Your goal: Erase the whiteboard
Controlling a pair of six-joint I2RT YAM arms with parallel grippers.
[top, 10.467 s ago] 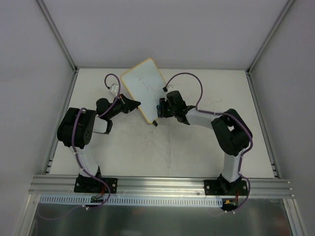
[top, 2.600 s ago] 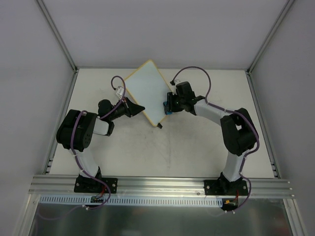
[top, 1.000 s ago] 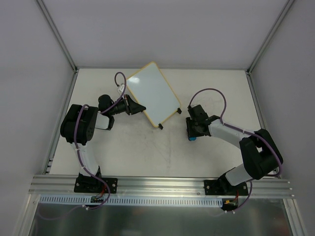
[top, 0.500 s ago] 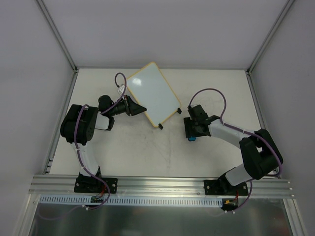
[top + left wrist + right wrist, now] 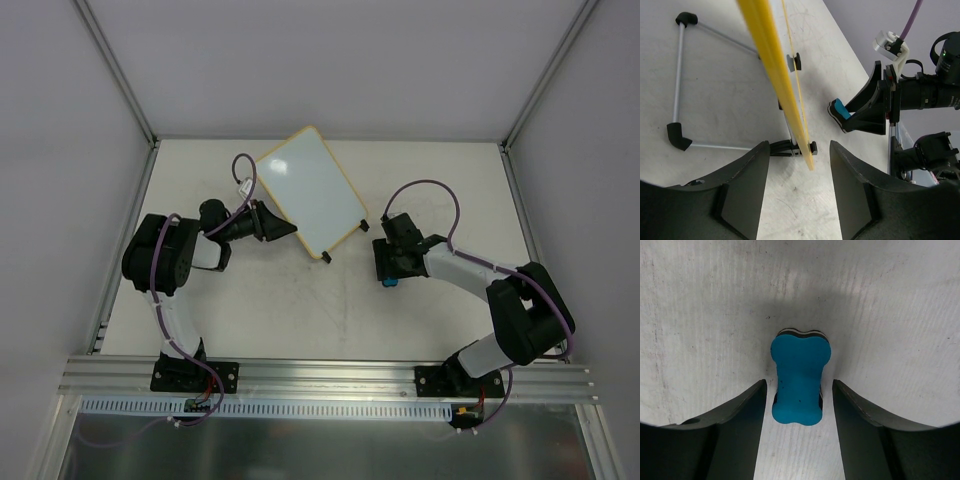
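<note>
Only wrist views show gaps: left jaws parted astride whiteboard point(image 5: 775, 70) rim, right jaws parted around eraser point(image 5: 799, 385)

The whiteboard point(image 5: 305, 190) is standing propped at the far middle of the table point(image 5: 330, 320), its near left edge sitting between the left gripper's point(image 5: 290, 228) parted fingers. The eraser point(image 5: 800, 385) is lying on the table, right and nearer, between the right gripper's point(image 5: 384, 268) parted fingers
</note>
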